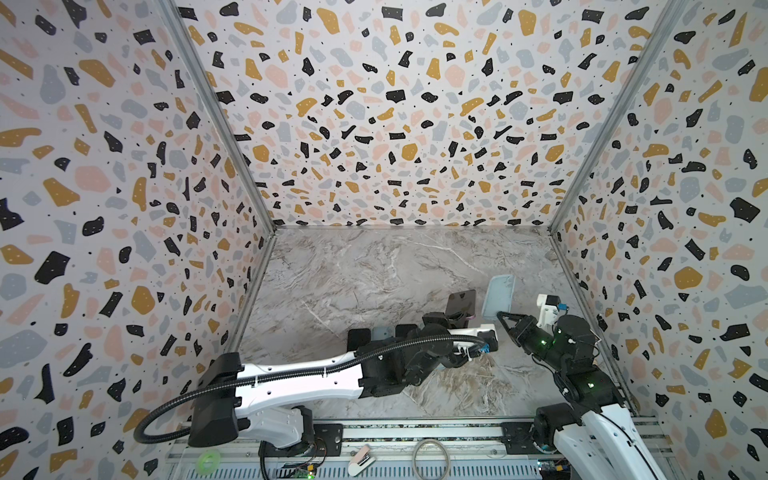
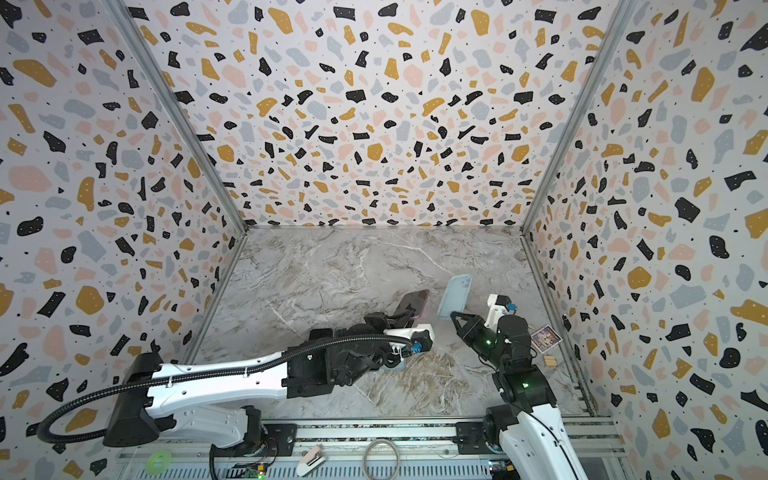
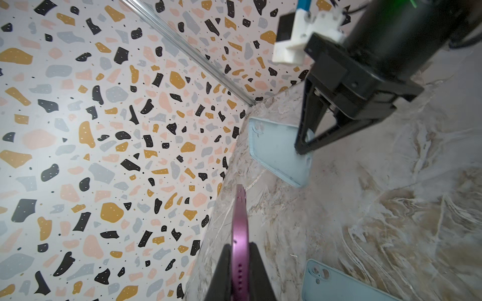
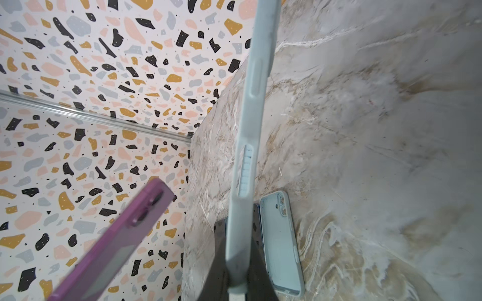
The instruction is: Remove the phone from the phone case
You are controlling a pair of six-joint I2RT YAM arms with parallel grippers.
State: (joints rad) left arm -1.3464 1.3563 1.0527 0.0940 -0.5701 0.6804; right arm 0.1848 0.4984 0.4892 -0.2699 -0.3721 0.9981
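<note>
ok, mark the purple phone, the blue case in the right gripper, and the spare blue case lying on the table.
purple phone (image 4: 122, 234), right wrist view, back below the lenses.
held blue case (image 3: 276, 148), left wrist view, middle of its flat face.
spare blue case (image 4: 281, 239), right wrist view, middle of its panel.

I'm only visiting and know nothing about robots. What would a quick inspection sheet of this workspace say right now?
Surface: grey marble-pattern table.
Job's things: purple phone is out of the pale blue case; the two are held apart.
Clutter: second pale blue case lies flat, with dark flat items beside it; card and wooden block at the table's right edge; green ring and wire loop by the front rail.
Grippers: left gripper, jaws shut on the phone; right gripper, jaws shut on the case.
Cables: black ribbed hose runs along the left arm.
Surroundings: speckled walls on three sides.
</note>
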